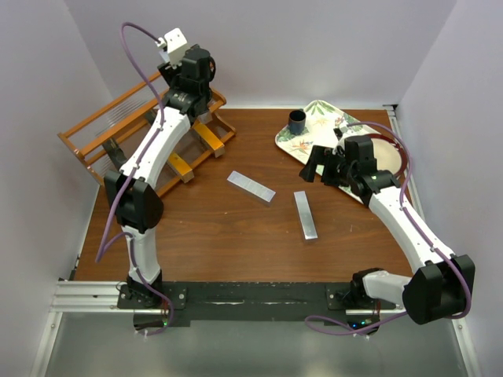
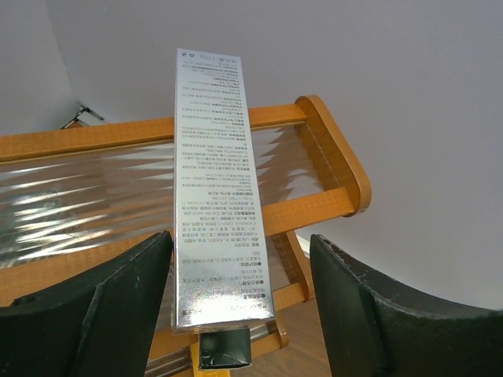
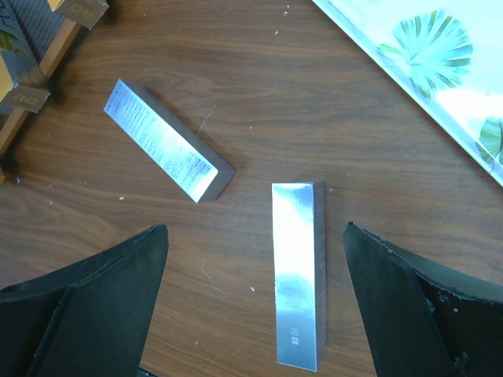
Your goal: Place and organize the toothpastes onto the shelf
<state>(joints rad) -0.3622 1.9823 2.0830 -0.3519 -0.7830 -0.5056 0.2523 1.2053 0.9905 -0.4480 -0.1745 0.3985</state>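
My left claw [image 2: 240,242] is spread around a silver toothpaste [image 2: 214,181], shelf [image 2: 334,149] just beyond; my right claw [image 3: 253,229] gapes wide.

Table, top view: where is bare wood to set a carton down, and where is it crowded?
Bare: the near strip between the silver cartons and the base rail, and the gap between shelf and floral tray. Crowded around the shelf and under the right arm.

Two silver toothpastes [image 3: 297,275] flat, off shelf [image 2: 338,149]
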